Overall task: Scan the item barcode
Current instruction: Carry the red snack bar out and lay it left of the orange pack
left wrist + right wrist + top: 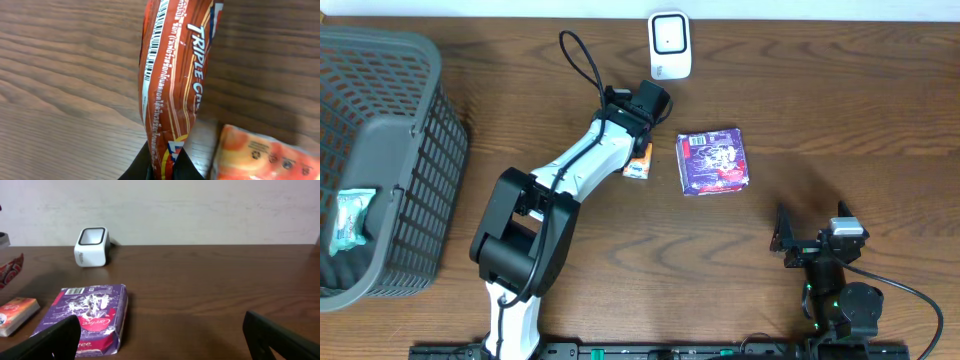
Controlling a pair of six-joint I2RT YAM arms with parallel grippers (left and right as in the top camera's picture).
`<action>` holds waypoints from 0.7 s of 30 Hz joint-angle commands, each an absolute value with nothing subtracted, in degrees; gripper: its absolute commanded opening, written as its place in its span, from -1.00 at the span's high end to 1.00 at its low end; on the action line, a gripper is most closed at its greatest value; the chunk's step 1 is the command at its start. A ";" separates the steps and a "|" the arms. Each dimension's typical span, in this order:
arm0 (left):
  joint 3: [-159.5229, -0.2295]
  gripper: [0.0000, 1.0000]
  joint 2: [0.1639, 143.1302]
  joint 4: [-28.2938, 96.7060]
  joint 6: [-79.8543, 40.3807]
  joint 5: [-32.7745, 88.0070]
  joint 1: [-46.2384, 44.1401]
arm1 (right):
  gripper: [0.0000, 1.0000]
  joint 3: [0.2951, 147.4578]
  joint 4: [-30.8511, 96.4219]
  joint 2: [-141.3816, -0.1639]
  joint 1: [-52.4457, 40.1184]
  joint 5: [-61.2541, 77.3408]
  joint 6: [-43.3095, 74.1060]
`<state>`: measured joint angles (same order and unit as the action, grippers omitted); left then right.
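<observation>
My left gripper (162,161) is shut on the bottom end of a red-orange snack wrapper (175,75). The wrapper hangs above the wooden table, and its barcode (151,47) runs along its left side. Seen from overhead, the left gripper (648,100) hovers just below the white scanner (670,45), which stands at the table's far edge; the wrapper is hidden under the gripper there. In the right wrist view the scanner (91,246) shows its dark window on top, and the wrapper's tip (10,270) pokes in at the left edge. My right gripper (808,240) rests open at the front right, nothing between its fingers (52,340).
A purple pack (714,160) lies flat mid-table, right of a small orange box (638,166). The orange box (260,155) also lies close under the held wrapper. At the left edge stands a grey basket (420,150) holding a pale packet (350,220).
</observation>
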<state>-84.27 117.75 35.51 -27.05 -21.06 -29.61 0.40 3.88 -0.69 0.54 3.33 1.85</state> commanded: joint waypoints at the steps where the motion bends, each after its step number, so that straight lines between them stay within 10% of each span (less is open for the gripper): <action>1: -84.62 0.67 117.45 36.69 -28.40 -18.09 -29.71 | -0.98 0.32 4.12 -0.34 0.86 3.31 1.04; 8: -84.62 0.29 117.45 38.54 -28.38 -10.98 -29.71 | -0.99 0.32 4.10 -0.34 0.86 3.31 1.04; 21: -89.78 0.21 97.12 39.75 -25.56 -10.94 -25.80 | -0.99 0.32 4.10 -0.34 0.86 3.31 1.04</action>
<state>-87.07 105.78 40.36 -26.76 -10.57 -28.10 0.40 3.88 -0.69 0.54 3.36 1.85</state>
